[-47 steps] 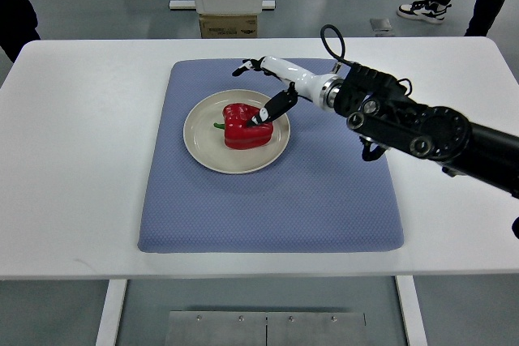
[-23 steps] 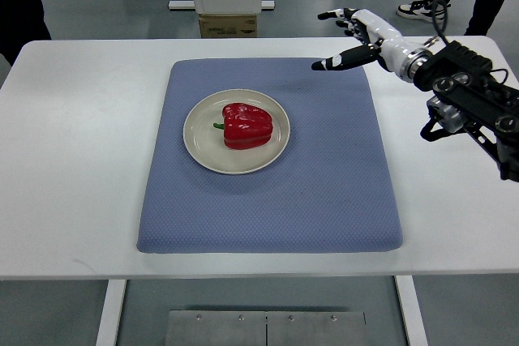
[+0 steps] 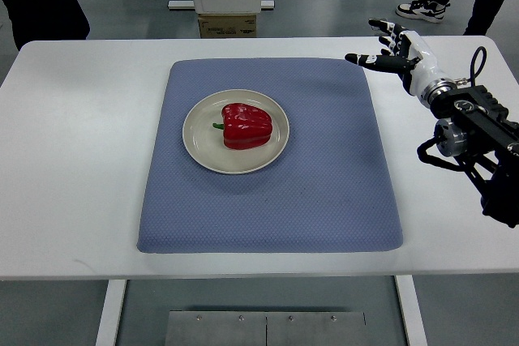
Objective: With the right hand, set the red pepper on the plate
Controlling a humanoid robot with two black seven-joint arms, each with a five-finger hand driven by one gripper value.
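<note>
Pepper (image 3: 246,126) on plate (image 3: 199,150), task looks done.
Right hand (image 3: 399,51) released, fingers spread, above the tabletop (image 3: 89,119); little risk unless the pepper rolls.

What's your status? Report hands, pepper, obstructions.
Right hand open, empty, at the table's far right edge. Left arm out of view. Red pepper resting on plate, back-left part of blue mat. Nothing in the way.

White table (image 3: 89,135) — grey floor (image 3: 308,6)
</note>
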